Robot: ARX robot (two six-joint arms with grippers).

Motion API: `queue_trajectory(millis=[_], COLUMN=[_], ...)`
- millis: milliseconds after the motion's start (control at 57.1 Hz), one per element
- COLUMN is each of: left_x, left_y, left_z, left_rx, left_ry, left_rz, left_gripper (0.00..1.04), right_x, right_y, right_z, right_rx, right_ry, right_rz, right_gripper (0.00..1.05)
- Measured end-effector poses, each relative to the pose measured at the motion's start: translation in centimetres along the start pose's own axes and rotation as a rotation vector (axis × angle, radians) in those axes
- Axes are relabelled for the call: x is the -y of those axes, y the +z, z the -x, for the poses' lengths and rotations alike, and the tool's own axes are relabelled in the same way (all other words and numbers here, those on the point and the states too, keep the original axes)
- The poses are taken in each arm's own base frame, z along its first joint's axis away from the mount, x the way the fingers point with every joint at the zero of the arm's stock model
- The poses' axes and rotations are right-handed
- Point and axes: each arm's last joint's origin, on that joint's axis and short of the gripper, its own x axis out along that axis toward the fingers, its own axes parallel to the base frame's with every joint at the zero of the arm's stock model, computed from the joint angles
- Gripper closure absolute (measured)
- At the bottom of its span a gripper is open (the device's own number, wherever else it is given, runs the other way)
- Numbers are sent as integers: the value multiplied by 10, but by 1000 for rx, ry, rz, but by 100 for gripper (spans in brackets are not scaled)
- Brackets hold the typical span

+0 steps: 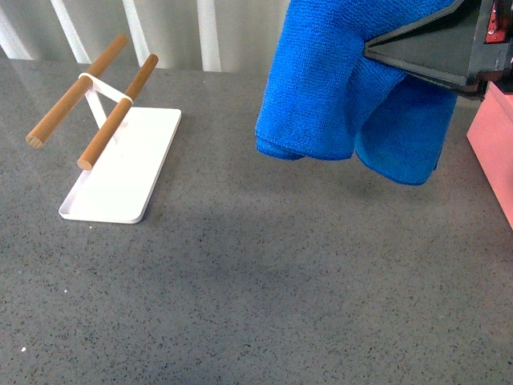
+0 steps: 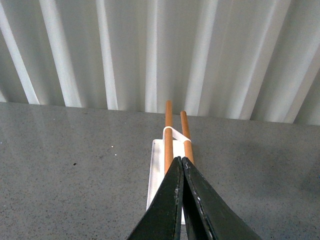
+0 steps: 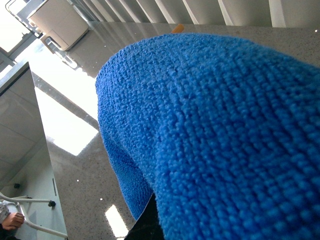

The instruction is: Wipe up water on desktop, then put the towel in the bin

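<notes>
So the main thing I'd worry about here is the drop. The towel (image 1: 353, 88) hangs off the right gripper (image 1: 377, 50) in two loose floppy lobes, up in the air over the far right part of the desktop (image 1: 264, 281), not touching it. The bin (image 1: 493, 144) is just to its right, with only a pink corner of it showing at the edge of the front view. If the arm swings across too low, I reckon those dangling ends snag the bin's near-left wall and the cloth ends up draped over the rim instead of inside. The claw is clamped on a bunched-up part of the towel; I only see one dark finger pressing into it, so how deep the bite is, no idea, and a thin pinch could slip. The towel itself is bright blue, thick and fuzzy, and it fills the right wrist view (image 3: 225, 140). I can't tell if it's soaked, or if any water is left on the stone. The left gripper (image 2: 181, 165) is closed tight on nothing, pointing at the white tray (image 1: 120, 176) with its wooden rods (image 1: 76, 92), far left.
</notes>
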Motion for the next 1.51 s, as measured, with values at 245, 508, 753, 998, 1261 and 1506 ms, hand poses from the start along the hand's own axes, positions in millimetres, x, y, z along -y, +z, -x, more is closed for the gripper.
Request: queue_trajectory(millis=[245,508,753,998,1261,1506], left_x=[0,0,0,0,0,0], left_y=[0,0,-3,-3,-3,-3], left_z=[6,10,22,22,22,22], left_rx=[0,0,-5,-6,-6,-6], left_ry=[0,0,-1,-1,-1,-1], left_rz=[0,0,0,0,0,-2], left_gripper=[101,101,101,77,22,7], right_x=[1,1,1,3,47,101], right_y=[-2,-2,-3,-5,-32,-65], right_z=[0,1,1,-2,-30,-47], right_rx=[-13,-17,-18,-47,-402,-836], right_ry=[-12,-17,-24,-74,-373,-575], right_rz=[-3,-1,4,0,-10,230], right_gripper=[101,101,101,101,101,101])
